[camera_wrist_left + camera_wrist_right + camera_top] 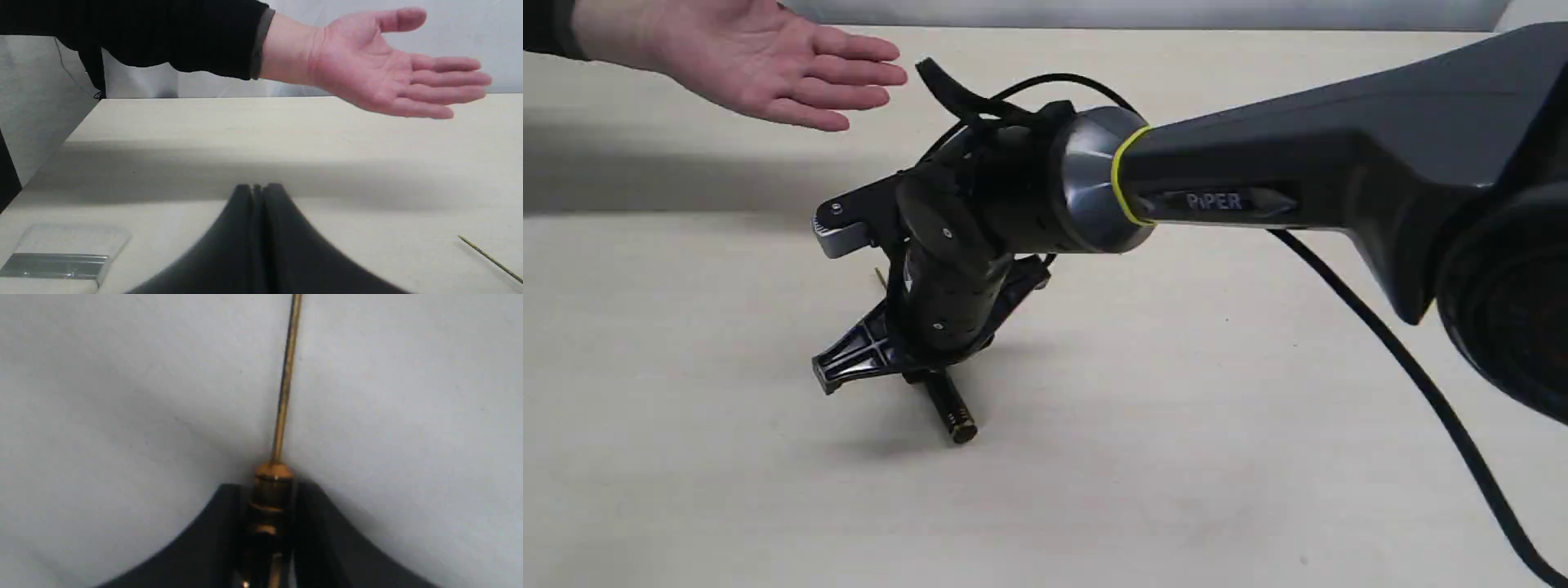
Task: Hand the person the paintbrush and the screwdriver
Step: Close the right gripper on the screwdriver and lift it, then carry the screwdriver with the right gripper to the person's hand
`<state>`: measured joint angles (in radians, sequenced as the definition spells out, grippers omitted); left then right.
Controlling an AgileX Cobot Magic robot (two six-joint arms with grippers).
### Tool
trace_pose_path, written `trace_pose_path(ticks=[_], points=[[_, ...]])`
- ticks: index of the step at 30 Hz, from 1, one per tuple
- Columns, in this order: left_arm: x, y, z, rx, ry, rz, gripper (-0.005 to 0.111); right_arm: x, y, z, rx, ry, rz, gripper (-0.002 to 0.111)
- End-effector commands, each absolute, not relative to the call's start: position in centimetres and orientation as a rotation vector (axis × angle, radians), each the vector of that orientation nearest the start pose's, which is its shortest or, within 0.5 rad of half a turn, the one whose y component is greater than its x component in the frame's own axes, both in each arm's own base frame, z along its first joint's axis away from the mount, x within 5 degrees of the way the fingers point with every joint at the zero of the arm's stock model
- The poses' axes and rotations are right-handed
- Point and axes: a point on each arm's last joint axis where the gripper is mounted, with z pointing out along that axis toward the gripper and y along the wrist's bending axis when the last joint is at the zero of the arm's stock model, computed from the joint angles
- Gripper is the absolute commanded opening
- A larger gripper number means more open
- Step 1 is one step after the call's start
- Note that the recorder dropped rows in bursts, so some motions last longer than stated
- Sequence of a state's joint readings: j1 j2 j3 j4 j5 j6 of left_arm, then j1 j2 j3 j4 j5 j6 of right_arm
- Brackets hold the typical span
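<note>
The screwdriver (951,409) lies low on the table, its black handle and gold end ring sticking out toward the camera. My right gripper (876,371) points down over it, shut on the screwdriver (273,477) at the gold collar, and the thin shaft runs on past the fingers (229,522). The person (760,69) holds an open palm above the table's far left. In the left wrist view my left gripper (257,190) is shut with nothing in it. There the paintbrush (61,253) lies beside it, bristles and silver ferrule showing. The person (388,65) is ahead and higher.
The right arm (1298,180) stretches across the beige table (1176,457) from the right, and its black cable (1421,384) trails down over the tabletop. The left wrist view catches the screwdriver's shaft tip (490,259) and the table's side edge (77,126).
</note>
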<state>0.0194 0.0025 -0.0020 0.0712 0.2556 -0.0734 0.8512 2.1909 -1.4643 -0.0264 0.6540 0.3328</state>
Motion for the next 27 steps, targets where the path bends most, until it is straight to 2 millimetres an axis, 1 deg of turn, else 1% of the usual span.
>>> trace_pose_path(ticks=[1,4,5,9,11,12,15,20,21,22,24,25,27], points=[[5.5,0.2,19.1,-0.031,1.733,0.015,0.0,28.2,31.9,9.5,-0.819,2.865,0.104,0.004],[5.5,0.2,19.1,-0.031,1.733,0.015,0.0,28.0,31.6,9.6,-0.826,2.895,0.073,0.004],[5.5,0.2,19.1,-0.031,1.733,0.015,0.0,27.9,31.5,9.9,-0.845,2.894,0.067,0.004],[5.5,0.2,19.1,-0.031,1.733,0.015,0.0,27.7,31.2,12.1,-0.859,2.888,0.067,0.004],[5.5,0.2,19.1,-0.031,1.733,0.015,0.0,27.6,31.1,14.2,-0.86,2.856,0.094,0.004],[5.5,0.2,19.1,-0.029,1.731,0.017,0.0,27.6,31.0,14.8,-0.856,2.842,0.106,0.004],[5.5,0.2,19.1,-0.029,1.731,0.017,0.0,27.3,30.8,18.4,-0.835,2.769,0.17,0.004],[5.5,0.2,19.1,-0.029,1.731,0.017,0.0,26.5,29.9,24.5,-0.859,2.601,0.27,0.004],[5.5,0.2,19.1,-0.029,1.731,0.017,0.0,26.4,29.8,25.1,-0.861,2.576,0.283,0.004],[5.5,0.2,19.1,-0.029,1.731,0.017,0.0,26.3,29.6,26.3,-0.854,2.526,0.314,0.004],[5.5,0.2,19.1,-0.029,1.731,0.017,0.0,26.2,29.6,27.9,-0.838,2.449,0.361,0.004],[5.5,0.2,19.1,-0.029,1.731,0.017,0.0,26.2,29.6,28.6,-0.827,2.409,0.386,0.004],[5.5,0.2,19.1,-0.029,1.731,0.017,0.0,26.4,29.8,29.3,-0.837,2.327,0.417,0.004]])
